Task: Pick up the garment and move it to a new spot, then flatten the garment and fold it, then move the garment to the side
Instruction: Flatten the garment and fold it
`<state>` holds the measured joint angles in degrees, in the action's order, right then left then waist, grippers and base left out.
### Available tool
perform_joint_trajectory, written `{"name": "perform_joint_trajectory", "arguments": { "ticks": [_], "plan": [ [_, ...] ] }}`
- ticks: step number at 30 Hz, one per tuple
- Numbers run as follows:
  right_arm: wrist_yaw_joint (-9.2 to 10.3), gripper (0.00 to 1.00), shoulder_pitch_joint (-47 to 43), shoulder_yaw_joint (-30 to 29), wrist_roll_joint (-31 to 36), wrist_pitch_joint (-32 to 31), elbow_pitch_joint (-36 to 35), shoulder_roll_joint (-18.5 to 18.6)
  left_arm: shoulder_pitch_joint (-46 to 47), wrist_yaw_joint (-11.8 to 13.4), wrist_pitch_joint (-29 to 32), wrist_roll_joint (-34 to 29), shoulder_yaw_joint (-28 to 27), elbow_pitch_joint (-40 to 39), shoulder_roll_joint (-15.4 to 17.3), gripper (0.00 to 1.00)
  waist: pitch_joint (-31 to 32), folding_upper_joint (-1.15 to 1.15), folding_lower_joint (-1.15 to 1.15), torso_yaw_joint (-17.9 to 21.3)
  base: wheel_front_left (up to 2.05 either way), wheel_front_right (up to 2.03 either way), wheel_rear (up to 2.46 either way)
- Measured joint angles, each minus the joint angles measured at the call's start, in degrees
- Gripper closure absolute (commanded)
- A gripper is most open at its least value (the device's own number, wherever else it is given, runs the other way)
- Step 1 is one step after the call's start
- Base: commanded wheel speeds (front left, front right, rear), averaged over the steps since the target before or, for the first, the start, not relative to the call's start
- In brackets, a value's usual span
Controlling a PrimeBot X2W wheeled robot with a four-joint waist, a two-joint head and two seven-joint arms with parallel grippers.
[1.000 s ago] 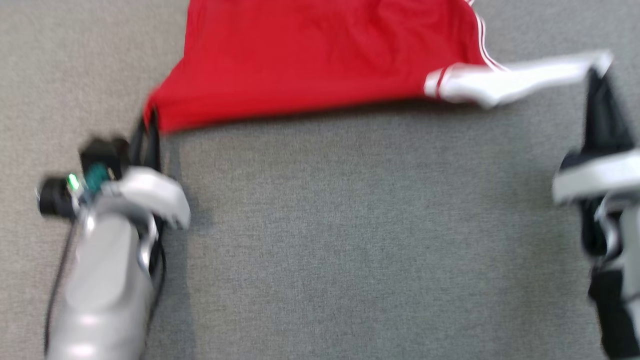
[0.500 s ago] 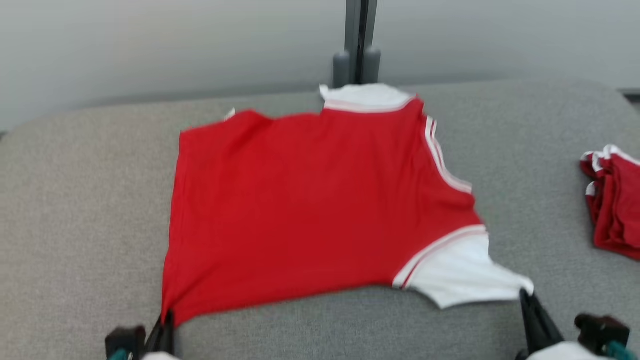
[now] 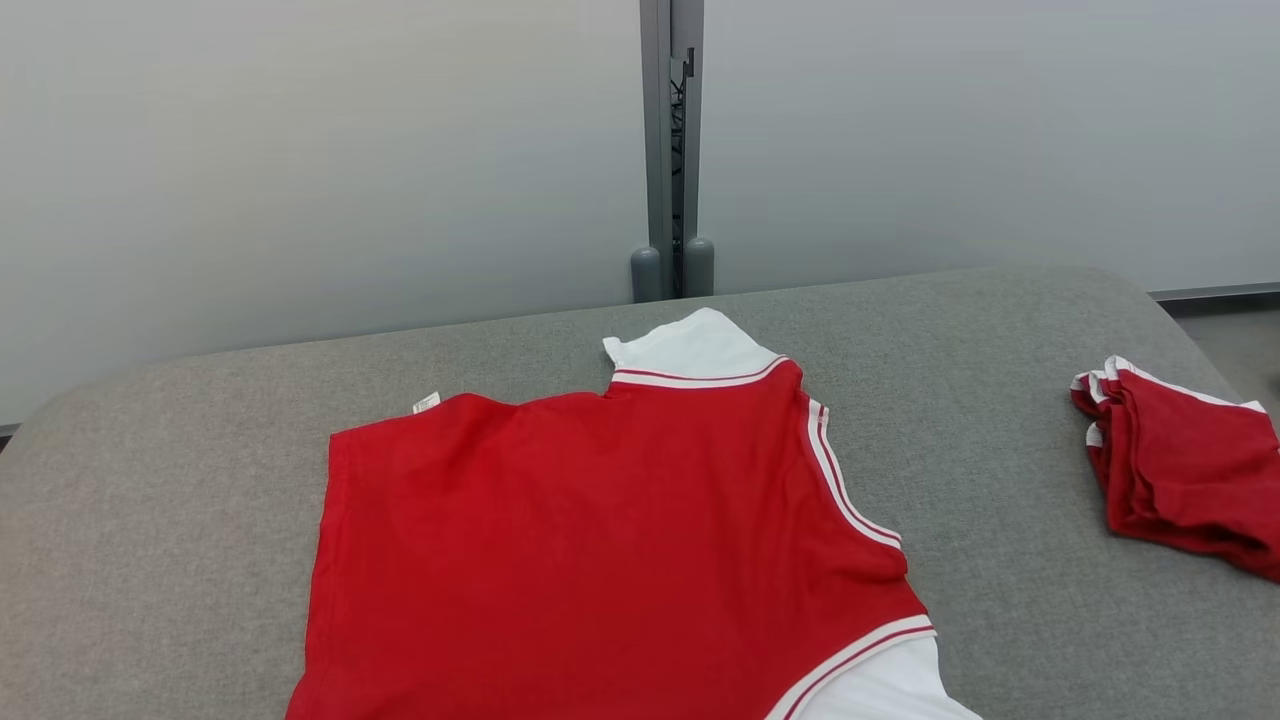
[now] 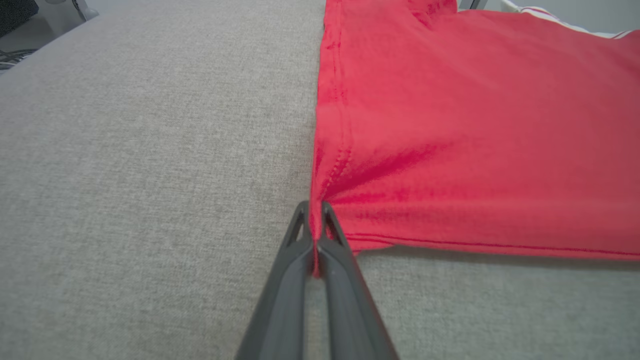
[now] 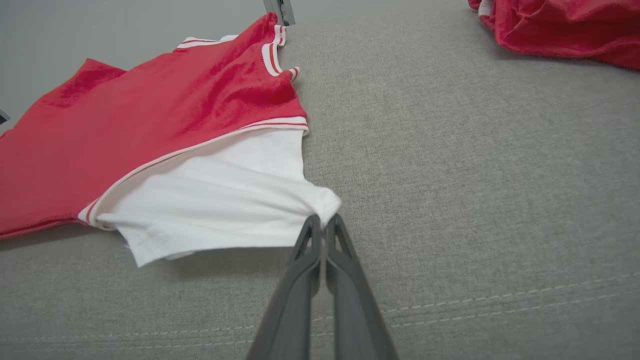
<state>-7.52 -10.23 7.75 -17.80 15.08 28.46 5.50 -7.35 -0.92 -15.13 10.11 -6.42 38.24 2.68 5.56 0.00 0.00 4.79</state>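
A red garment (image 3: 600, 540) with white sleeves and white trim lies spread on the grey cushioned surface (image 3: 150, 480), its near edge cut off by the head view's bottom. In the left wrist view my left gripper (image 4: 313, 210) is shut on the red hem corner (image 4: 320, 190), which puckers toward the tips. In the right wrist view my right gripper (image 5: 322, 222) is shut on the tip of the white sleeve (image 5: 225, 195), pulled slightly off the surface.
A pile of folded red garments (image 3: 1180, 470) lies at the right side of the cushion, also seen as red garments (image 5: 560, 25). A grey wall with a vertical metal post (image 3: 670, 150) stands behind. The cushion's far edge runs below the wall.
The head camera has tilted up, so both grippers have left its view and the wall has come in. The garment lies flatter, and both grippers still hold their corners.
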Motion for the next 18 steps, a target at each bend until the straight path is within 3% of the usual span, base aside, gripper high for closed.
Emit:
{"name": "perform_joint_trajectory", "arguments": {
  "ticks": [7, 12, 18],
  "plan": [
    [0.01, 1.0, 0.5, -1.1, -0.9, 0.0, -4.3, 0.4, -0.1, -0.1, 0.0, -0.2, 0.1, -4.7, 0.0, 1.0, -0.7, 0.0, 0.0, -0.4, 0.0, 0.0, 0.0],
    [0.01, 1.0, 7.9, -1.5, -0.8, 0.0, -5.5, 0.4, 4.2, -1.0, 0.0, -0.5, 1.2, -7.2, 0.1, 1.0, -2.5, 0.0, 0.0, -1.1, 0.0, 0.0, 0.0],
    [0.02, 1.0, 17.7, -1.2, 0.6, 0.0, -1.9, 0.7, 11.2, -1.0, 0.0, -1.7, 3.2, -4.8, 0.1, 1.0, -5.1, 0.0, 0.0, -2.4, 0.0, 0.0, 0.0]
  ]
}}
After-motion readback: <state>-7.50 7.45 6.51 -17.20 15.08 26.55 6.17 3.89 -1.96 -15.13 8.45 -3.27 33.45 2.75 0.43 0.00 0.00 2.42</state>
